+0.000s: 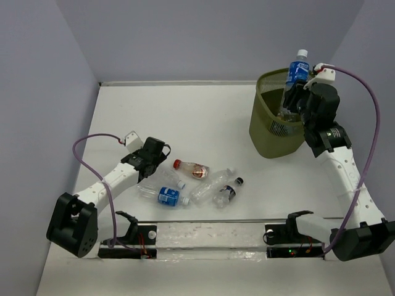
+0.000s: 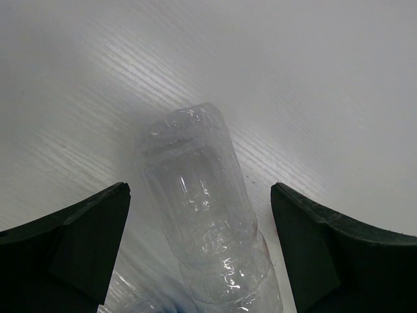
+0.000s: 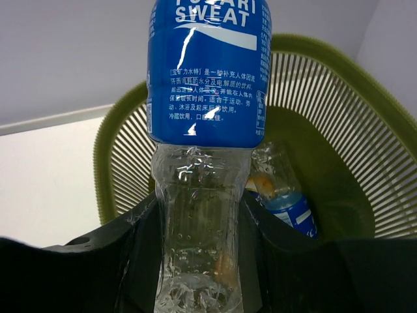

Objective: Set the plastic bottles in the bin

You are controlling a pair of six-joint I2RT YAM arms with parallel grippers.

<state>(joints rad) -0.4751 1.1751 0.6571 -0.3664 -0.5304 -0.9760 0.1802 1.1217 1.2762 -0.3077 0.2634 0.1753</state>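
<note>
The right gripper (image 1: 298, 102) is clamped on the clear lower part of a blue bottle (image 1: 297, 71). The bottle stands upright, cap up, over the right side of the bin (image 1: 265, 132). From the right wrist, the fingers (image 3: 130, 241) press both sides of that bottle (image 3: 205, 72) below its label, with the bin's mouth behind it. Only this view shows another bottle (image 3: 283, 192) lying inside the bin (image 3: 339, 98) (blue label, partly hidden).

The left gripper (image 1: 158, 150) hangs low over the table (image 1: 185, 111) with its jaws spread wide. Its wrist camera shows a clear bottle (image 2: 199, 208) lying between the fingers (image 2: 78, 241), base pointing away and touching neither. Only the top view shows the loose bottles clustered just right of that gripper, among them a red-capped bottle (image 1: 190, 168). That view does not settle which of them lies between the jaws.
</note>
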